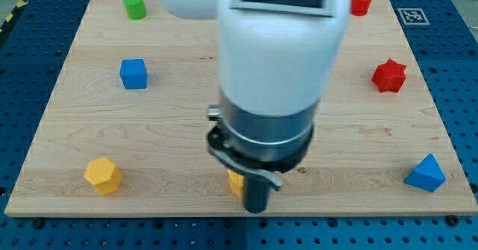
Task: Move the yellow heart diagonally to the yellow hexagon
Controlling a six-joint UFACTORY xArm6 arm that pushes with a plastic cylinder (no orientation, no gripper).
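The yellow hexagon (102, 175) lies near the board's bottom left. A yellow block (236, 183), likely the yellow heart, shows only as a small sliver at the bottom centre, mostly hidden behind the arm's dark end. My tip (256, 208) is at the board's bottom edge, right beside the yellow block on its right side. The arm's large white and dark body (272, 63) covers the middle of the view.
A green cylinder (135, 5) sits at the top left and a blue cube (134, 74) below it. A red block (361, 1) is at the top right, a red star (389, 75) at right, a blue triangular block (426, 174) at bottom right.
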